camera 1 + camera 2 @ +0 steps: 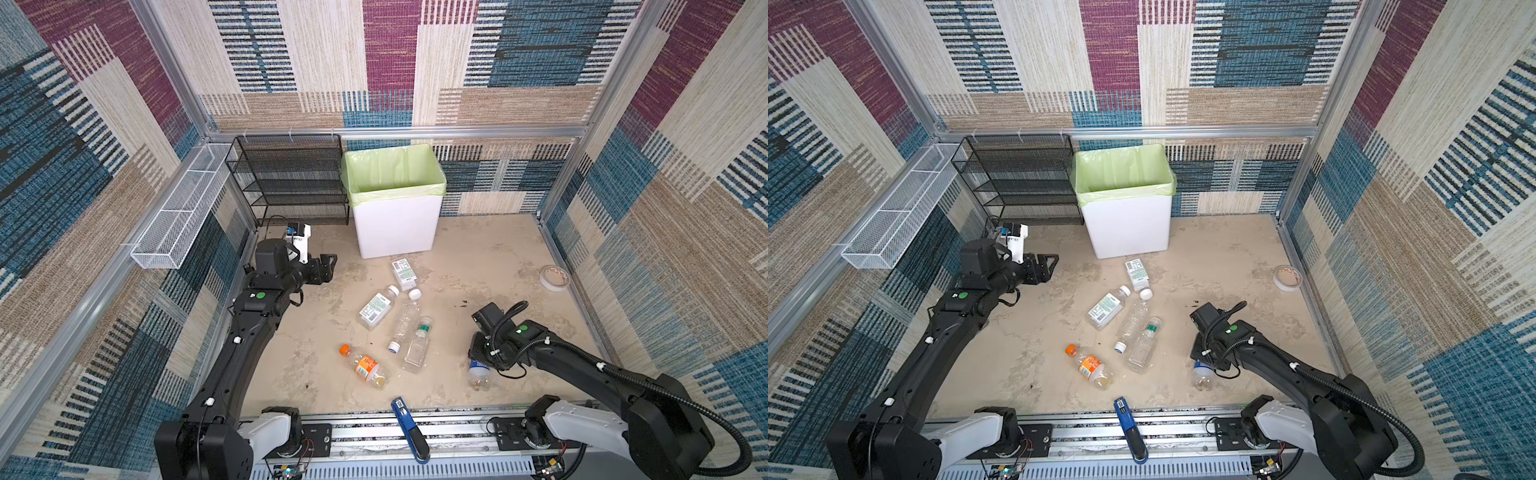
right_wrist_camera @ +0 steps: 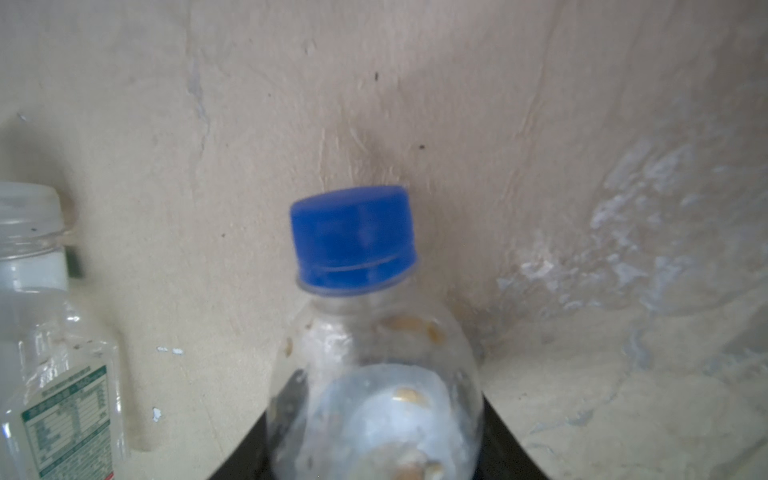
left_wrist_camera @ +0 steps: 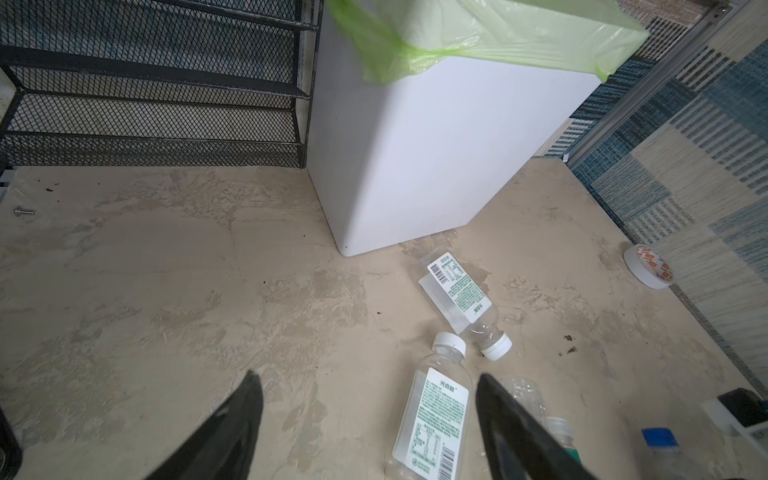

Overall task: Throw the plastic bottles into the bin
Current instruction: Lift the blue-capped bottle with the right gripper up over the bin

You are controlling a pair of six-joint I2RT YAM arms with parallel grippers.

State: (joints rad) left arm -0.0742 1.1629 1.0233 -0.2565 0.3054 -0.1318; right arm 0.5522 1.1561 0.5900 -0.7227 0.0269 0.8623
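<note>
Plastic bottles (image 1: 405, 320) lie mid-floor in both top views, bin (image 1: 395, 224) at twelve o'clock, blue-capped bottle (image 1: 478, 376) at five.
Left wrist view: left gripper (image 3: 368, 399) fingers wide, empty.
Right wrist view: right gripper (image 2: 374, 449) pinches that bottle's body; probably light, crushable, slick.

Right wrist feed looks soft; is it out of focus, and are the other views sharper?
Right wrist view: yes, the blue-capped bottle is blurred at close range. Left wrist view: the labelled bottle shows crisp print. Both top views: sharp, evenly lit, no glare.
</note>
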